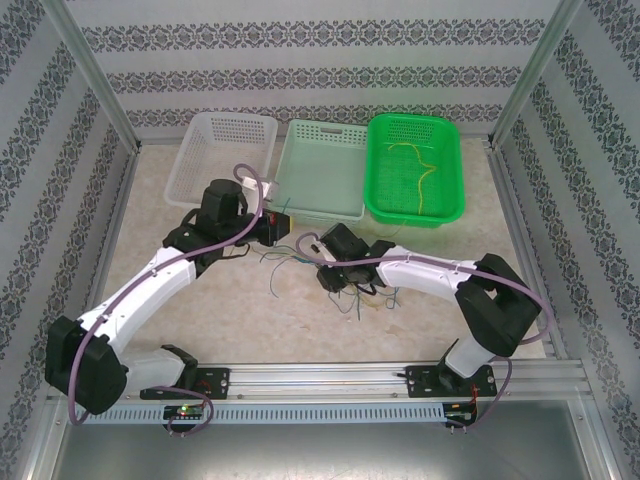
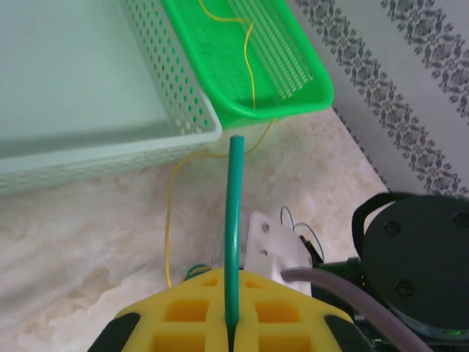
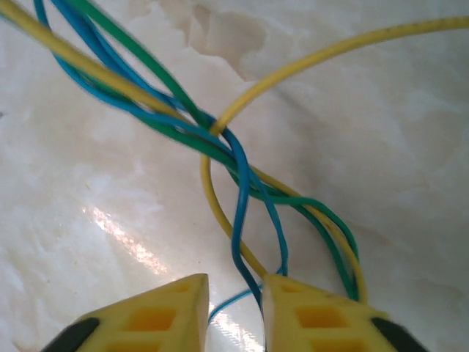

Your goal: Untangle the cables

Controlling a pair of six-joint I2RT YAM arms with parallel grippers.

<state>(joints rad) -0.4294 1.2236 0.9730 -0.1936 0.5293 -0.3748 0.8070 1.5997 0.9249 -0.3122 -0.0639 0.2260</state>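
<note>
Cables (image 3: 220, 147) knotted on the table (image 1: 300, 330), just in front of the pale middle basket.
Left hand (image 2: 231, 326) pinches a green cable (image 2: 235, 220); right hand (image 3: 234, 312) narrowly spread around a blue strand (image 3: 236, 235).

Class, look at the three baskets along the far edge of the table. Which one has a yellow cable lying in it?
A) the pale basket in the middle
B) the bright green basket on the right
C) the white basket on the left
B: the yellow cable winds across the floor of the bright green basket.
</note>
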